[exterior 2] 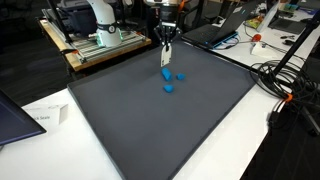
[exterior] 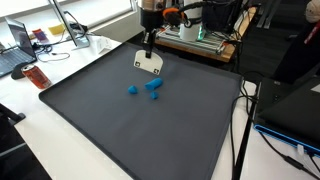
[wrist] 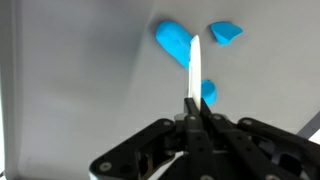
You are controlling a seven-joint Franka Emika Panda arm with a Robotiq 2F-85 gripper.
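Note:
My gripper (exterior: 148, 47) (exterior 2: 166, 46) (wrist: 195, 112) is shut on a thin white flat piece (exterior: 149, 64) (exterior 2: 166, 58) (wrist: 195, 70), held by its edge near the far side of the dark grey mat (exterior: 120, 130) (exterior 2: 150, 130). In the wrist view the piece shows edge-on as a narrow white strip. Three small blue pieces lie on the mat below it (wrist: 175, 40) (wrist: 224, 32) (wrist: 207, 92), and both exterior views show them (exterior: 152, 86) (exterior 2: 167, 88). The white piece hangs clear of the mat.
The mat lies on a white table (exterior: 40, 140). Behind it stands a machine on a wooden board (exterior: 195, 38) (exterior 2: 95, 40). A laptop (exterior: 15, 45) and an orange can (exterior: 33, 76) sit at one side. Cables (exterior 2: 285, 85) run along another edge.

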